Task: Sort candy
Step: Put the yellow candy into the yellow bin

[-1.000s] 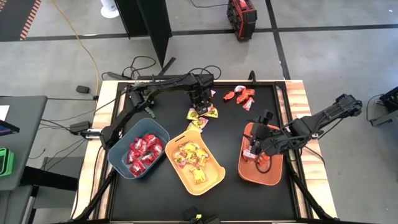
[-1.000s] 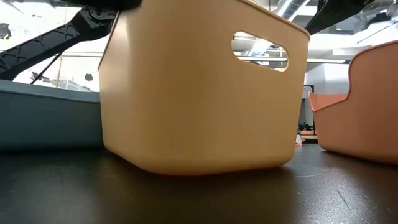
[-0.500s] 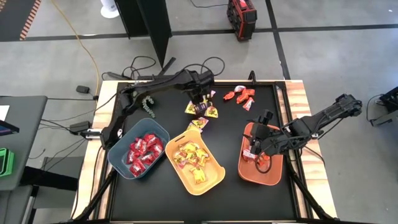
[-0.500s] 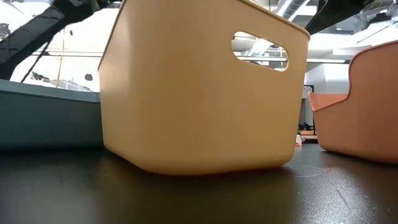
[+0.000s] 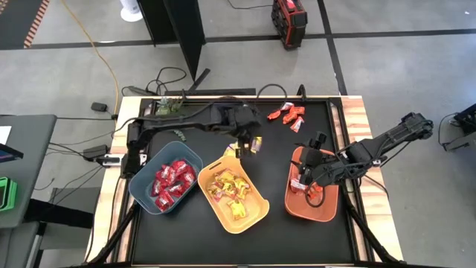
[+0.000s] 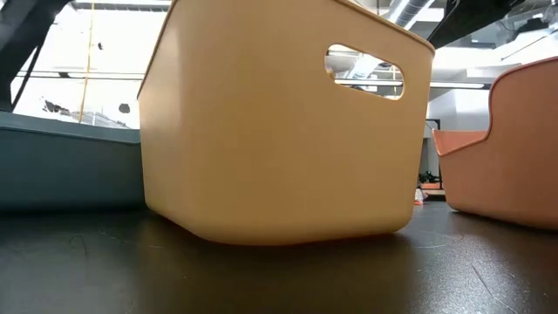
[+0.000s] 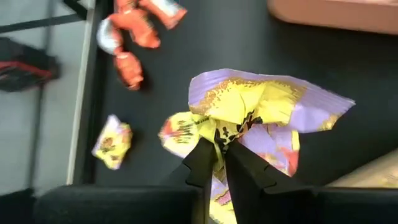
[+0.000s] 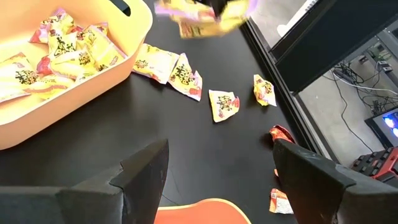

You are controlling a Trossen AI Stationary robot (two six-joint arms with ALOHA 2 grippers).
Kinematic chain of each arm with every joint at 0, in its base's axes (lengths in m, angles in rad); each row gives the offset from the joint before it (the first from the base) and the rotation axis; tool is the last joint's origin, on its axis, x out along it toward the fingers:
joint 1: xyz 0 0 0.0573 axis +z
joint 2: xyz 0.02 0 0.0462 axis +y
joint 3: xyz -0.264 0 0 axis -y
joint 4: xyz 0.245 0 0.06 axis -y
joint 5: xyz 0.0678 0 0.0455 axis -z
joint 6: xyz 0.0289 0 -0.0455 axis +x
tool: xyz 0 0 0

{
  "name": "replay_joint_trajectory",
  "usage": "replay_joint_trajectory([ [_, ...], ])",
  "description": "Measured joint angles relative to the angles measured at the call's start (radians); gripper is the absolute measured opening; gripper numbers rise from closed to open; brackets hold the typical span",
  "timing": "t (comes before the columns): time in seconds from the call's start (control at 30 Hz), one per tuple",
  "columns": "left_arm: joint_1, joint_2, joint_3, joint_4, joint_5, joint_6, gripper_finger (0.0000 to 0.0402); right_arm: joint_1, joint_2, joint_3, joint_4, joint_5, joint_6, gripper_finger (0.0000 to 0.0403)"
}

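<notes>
The left gripper (image 7: 219, 148) is pinching a yellow candy (image 7: 261, 115) with pink-purple wrapper edges, hanging above the yellow bin (image 5: 256, 211) at its 12 o'clock rim. The wrapper's print is unreadable. Orange-red candies (image 5: 288, 115) are lying at the table's (image 5: 193, 238) 1 o'clock. The right gripper (image 8: 217, 165) is hovering over the orange bin (image 5: 327, 212), fingers spread apart.

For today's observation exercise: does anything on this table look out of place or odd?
Mostly tidy. Yellow candies still lie loose on the black table beside the yellow bin, and orange-red candies sit unsorted near the far edge. The left gripper pinches one yellow candy.
</notes>
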Motion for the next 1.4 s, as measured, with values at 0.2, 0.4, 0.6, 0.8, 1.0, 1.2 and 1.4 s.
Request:
replay_joint_trajectory([
  [0.2,0.004,0.003,-0.117,0.112,-0.131,-0.008,0.0030,0.000,0.000,0.000,0.007,0.000,0.000,0.0306],
  [0.4,-0.019,0.003,-0.170,0.191,-0.238,0.010,0.0002,0.000,0.000,0.000,0.006,0.000,0.000,0.0306],
  [0.6,-0.078,-0.068,-0.170,0.056,-0.248,0.001,0.0001,0.000,0.000,0.000,0.004,0.000,0.000,0.0306],
  [0.8,-0.217,-0.153,-0.169,-0.148,-0.062,-0.002,0.0000,0.000,0.000,0.000,0.012,0.018,-0.019,0.0306],
  [1.0,-0.341,-0.143,-0.223,-0.207,0.052,-0.023,0.0000,-0.023,0.000,0.000,0.013,0.050,-0.020,0.0306],
  [1.2,-0.365,-0.143,-0.319,-0.169,0.034,-0.114,0.0005,-0.064,0.000,0.000,0.019,0.050,-0.002,0.0306],
  [1.4,-0.357,-0.142,-0.361,-0.169,-0.017,-0.159,0.0078,-0.079,0.000,0.000,0.021,0.050,0.003,0.0306],
])
